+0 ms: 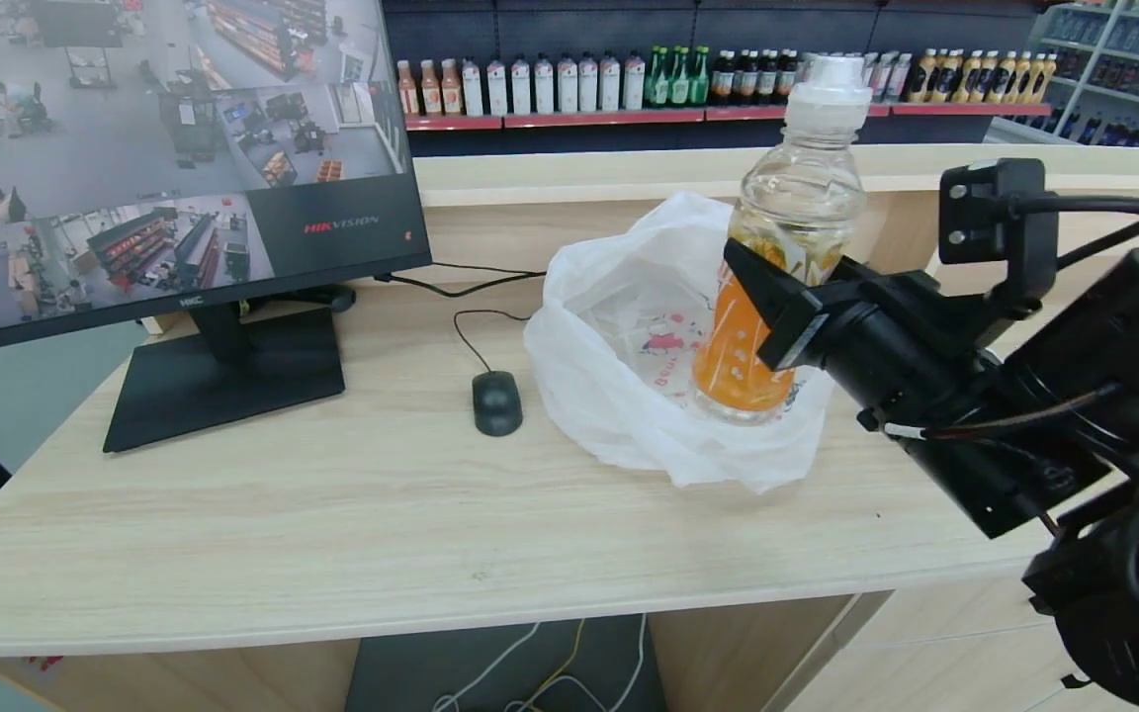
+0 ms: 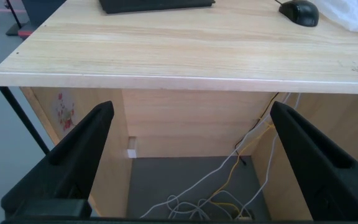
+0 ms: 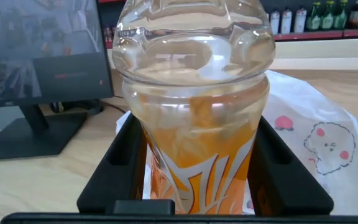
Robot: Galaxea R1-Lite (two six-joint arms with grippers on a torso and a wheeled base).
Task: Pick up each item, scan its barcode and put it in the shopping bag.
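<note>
A clear bottle of orange drink (image 1: 789, 237) with a white cap stands upright over the mouth of the white shopping bag (image 1: 619, 396), on the right half of the wooden counter (image 1: 332, 514). My right gripper (image 1: 769, 309) is shut on the bottle's lower body, and in the right wrist view its fingers (image 3: 122, 165) press both sides of the bottle (image 3: 194, 118), with the bag (image 3: 319, 140) behind. Whether the bottle's base rests in the bag I cannot tell. My left gripper (image 2: 191, 134) hangs open and holds nothing, slightly above and in front of the counter's front edge (image 2: 179, 81).
A monitor (image 1: 164, 158) on a black stand occupies the counter's left rear. A black wired mouse (image 1: 496, 401) lies just left of the bag. Loose cables (image 2: 229, 199) hang under the counter. Shelves of bottles (image 1: 728, 79) line the back wall.
</note>
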